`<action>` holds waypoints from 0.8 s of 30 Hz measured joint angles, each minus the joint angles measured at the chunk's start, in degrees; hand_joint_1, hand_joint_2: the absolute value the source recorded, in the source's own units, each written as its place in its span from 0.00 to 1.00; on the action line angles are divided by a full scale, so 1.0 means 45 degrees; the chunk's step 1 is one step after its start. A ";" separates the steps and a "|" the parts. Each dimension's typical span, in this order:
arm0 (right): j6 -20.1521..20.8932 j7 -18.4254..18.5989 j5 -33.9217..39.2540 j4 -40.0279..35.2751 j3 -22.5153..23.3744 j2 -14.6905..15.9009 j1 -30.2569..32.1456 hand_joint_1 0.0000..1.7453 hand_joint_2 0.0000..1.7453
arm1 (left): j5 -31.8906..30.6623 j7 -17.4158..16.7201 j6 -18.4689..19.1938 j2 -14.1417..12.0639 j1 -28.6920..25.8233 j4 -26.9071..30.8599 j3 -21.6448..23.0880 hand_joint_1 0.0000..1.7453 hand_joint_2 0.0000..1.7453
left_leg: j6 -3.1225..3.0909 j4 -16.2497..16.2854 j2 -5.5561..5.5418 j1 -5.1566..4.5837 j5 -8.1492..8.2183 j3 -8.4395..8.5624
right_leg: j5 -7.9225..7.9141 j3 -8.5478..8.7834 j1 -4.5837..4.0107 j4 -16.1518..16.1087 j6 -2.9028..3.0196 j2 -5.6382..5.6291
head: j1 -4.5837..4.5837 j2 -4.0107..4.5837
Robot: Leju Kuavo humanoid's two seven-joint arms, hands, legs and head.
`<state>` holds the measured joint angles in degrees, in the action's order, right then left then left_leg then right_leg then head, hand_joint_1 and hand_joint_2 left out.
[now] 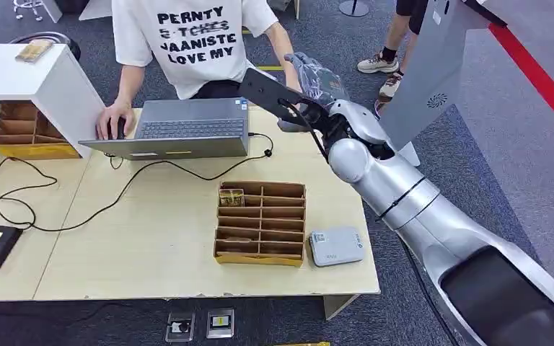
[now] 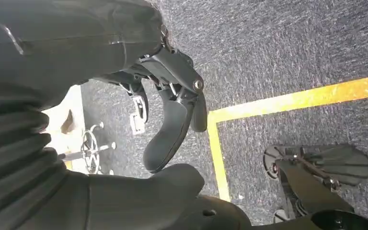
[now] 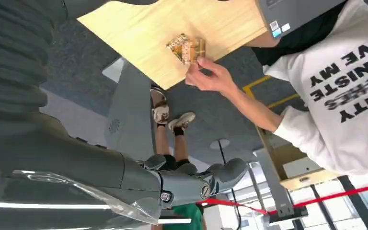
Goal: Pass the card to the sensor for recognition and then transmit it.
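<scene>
One card (image 3: pixel 188 48) is sitting in the person's hand (image 3: pixel 210 76), just inside the table (image 3: pixel 191 28) edge, well apart from the right hand (image 3: pixel 191 182). Right hand is reaching past the table's far edge beside the laptop (image 1: pixel 180 130), fingers (image 3: pixel 227 172) extended and holding nothing. Left hand (image 2: pixel 172 110) is hanging over the carpet away from the table, fingers loosely apart, gripping nothing. Sensor (image 1: pixel 336 246) is lying on the table just beside the cardboard organizer (image 1: pixel 261 223).

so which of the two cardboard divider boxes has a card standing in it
The cardboard box in the table's middle, beside the grey sensor: a card stands in its far-left slot.
</scene>
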<state>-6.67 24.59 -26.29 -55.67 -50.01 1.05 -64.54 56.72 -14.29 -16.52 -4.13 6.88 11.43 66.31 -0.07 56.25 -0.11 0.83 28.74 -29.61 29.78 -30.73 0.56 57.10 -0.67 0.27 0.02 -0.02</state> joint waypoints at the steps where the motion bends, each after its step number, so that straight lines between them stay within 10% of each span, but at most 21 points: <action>1: -0.0043 0.0019 -0.0033 -0.0082 0.0005 0.0000 0.0034 0.00 1.00 | 0.0010 0.0004 0.0000 -0.0005 0.0000 0.0000 0.0000 0.49 1.00 | 0.0000 0.0000 0.0000 0.0000 0.0000 0.0000 | 0.0000 0.0000 0.0000 0.0000 0.0000 0.0000 | 0.0000 0.0000; 24: -0.3090 -0.0462 -0.0884 -0.4970 0.0680 0.0870 0.2922 0.00 1.00 | 0.0112 0.0019 0.0005 -0.0034 -0.0006 0.0000 0.0000 0.47 1.00 | 0.0001 0.0002 0.0004 0.0000 -0.0001 0.0014 | 0.0000 0.0002 0.0000 -0.0002 0.0000 -0.0004 | 0.0000 0.0000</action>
<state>-20.57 22.51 -30.27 -78.03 -46.95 4.96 -51.39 57.22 -14.21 -16.50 -4.28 6.86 11.43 66.31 -0.07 56.26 -0.09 0.83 28.73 -29.54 29.79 -30.73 0.56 57.09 -0.67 0.25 0.02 -0.02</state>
